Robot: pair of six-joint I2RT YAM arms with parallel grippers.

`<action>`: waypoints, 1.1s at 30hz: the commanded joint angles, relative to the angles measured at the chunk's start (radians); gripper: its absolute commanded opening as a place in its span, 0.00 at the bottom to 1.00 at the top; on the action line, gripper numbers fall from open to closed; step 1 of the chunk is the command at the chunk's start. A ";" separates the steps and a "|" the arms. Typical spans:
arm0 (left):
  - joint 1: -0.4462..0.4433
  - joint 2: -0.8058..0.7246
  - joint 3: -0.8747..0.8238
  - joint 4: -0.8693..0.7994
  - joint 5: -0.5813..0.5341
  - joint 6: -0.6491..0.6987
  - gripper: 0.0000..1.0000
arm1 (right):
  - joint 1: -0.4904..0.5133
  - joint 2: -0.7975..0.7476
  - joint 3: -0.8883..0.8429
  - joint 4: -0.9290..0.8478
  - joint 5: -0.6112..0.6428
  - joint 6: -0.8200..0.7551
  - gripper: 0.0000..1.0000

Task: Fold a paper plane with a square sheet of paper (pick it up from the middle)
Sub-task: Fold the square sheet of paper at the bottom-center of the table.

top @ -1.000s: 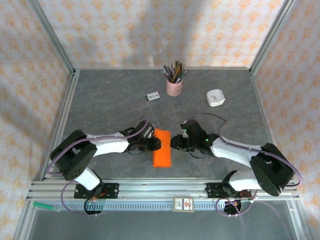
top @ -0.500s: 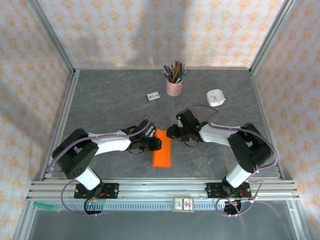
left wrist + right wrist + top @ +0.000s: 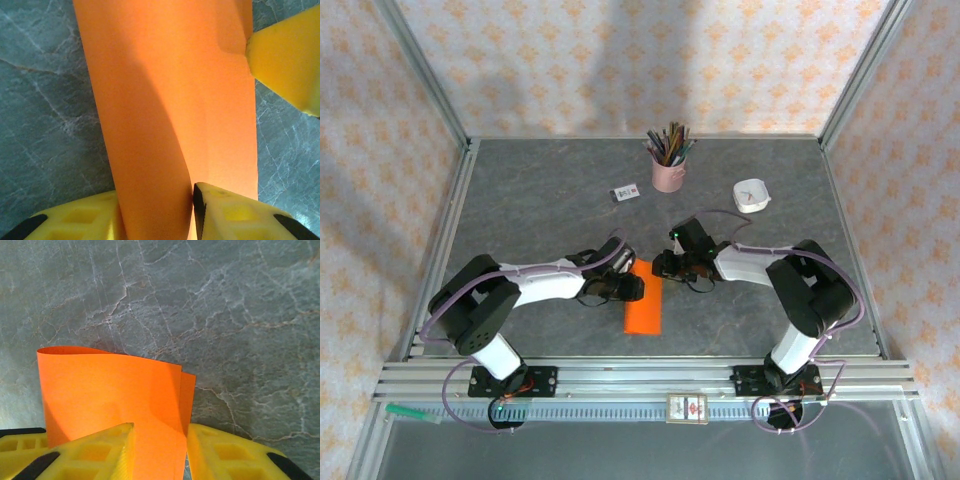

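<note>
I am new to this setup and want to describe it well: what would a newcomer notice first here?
The bright orange paper, folded into a long strip, lies on the grey table near the front middle. The left gripper and the right gripper close on its far part from either side, paper between their yellow fingers. A pink cup of pencils stands at the back.

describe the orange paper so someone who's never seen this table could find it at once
On the grey stone-patterned table, look near the front edge, midway between the two arms. The orange paper lies there as a narrow folded strip, far brighter than the pink pencil cup and white dish behind.
</note>
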 commanded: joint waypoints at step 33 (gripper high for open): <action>-0.009 0.128 -0.033 -0.062 -0.078 0.046 0.44 | -0.006 0.028 0.027 0.026 0.015 -0.035 0.32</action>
